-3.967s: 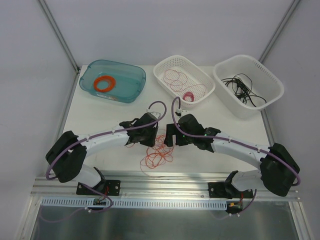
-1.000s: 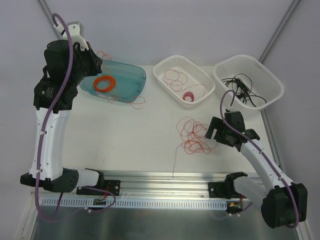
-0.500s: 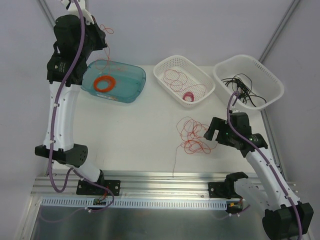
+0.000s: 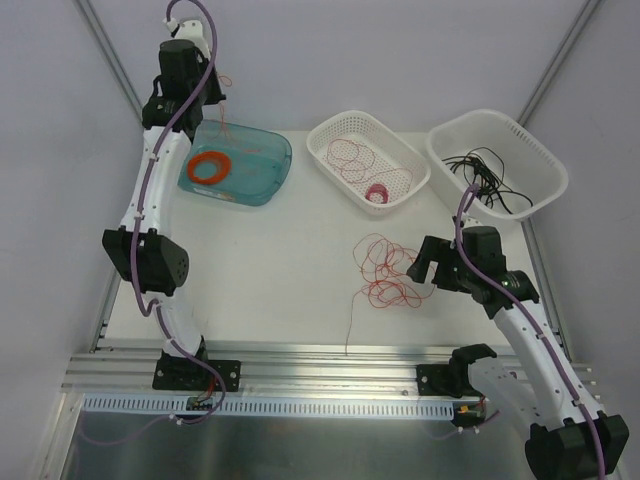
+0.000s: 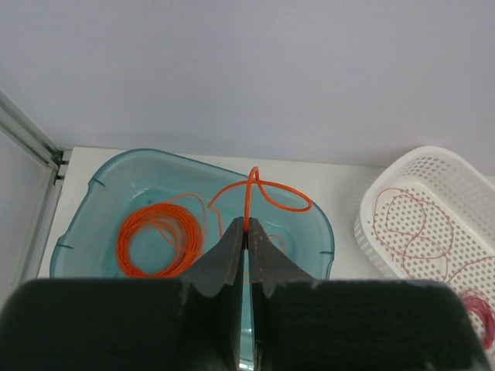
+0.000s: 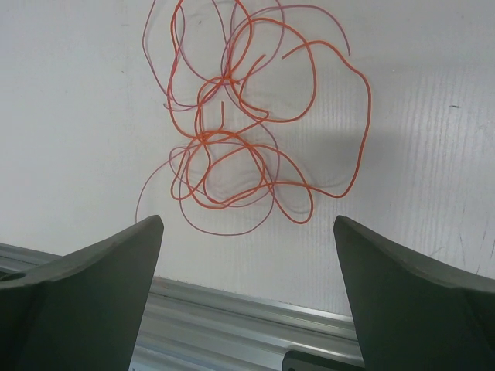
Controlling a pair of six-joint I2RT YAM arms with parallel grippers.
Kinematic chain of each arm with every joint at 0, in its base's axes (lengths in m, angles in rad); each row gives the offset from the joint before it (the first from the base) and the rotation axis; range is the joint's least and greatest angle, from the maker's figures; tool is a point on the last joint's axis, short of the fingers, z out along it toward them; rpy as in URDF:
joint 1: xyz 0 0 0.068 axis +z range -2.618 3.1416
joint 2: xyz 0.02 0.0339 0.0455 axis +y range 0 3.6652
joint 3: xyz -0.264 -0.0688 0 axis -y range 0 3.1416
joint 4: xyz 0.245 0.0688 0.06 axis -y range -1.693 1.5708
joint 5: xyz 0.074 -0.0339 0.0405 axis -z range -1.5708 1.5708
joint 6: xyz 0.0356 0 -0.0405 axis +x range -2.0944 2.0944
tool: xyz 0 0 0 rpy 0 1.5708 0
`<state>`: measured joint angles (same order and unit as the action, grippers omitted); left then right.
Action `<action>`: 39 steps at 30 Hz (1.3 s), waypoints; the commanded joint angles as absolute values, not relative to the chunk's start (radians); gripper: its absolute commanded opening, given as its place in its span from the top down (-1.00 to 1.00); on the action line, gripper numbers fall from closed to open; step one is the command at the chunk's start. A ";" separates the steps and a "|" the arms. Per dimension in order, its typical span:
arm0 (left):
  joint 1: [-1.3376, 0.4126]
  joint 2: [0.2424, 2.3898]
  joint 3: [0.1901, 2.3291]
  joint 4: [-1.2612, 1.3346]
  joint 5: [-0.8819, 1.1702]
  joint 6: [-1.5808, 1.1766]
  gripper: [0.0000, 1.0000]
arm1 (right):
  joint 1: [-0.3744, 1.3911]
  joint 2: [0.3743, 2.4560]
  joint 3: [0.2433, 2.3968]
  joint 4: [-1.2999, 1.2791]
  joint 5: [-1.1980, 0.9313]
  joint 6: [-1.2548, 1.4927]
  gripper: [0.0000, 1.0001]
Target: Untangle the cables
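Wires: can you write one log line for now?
left tool: shut on orange wire above blue tub | right tool: open by tangle

The whole table (image 4: 250, 260) is being viewed from high above its near edge. The teal tub (image 5: 97, 212) is being framed from above by the left wrist, the cables (image 6: 232, 136) closely by the right; both are being shared overhead.

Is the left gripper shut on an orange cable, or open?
Shut on it: in the wrist view the left gripper pinches the orange cable between closed jaws, above the teal bin.
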<state>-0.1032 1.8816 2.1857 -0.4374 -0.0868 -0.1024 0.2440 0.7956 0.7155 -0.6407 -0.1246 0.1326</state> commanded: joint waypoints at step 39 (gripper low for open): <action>-0.317 1.146 1.073 -0.311 0.265 -0.385 -0.98 | 0.374 0.966 0.732 -0.572 -0.071 0.132 -0.85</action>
<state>-0.2684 1.2140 1.1557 -0.3119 0.2371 -0.3519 0.3573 0.9421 0.7059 -0.6167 -0.1085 0.1223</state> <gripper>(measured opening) 0.990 0.932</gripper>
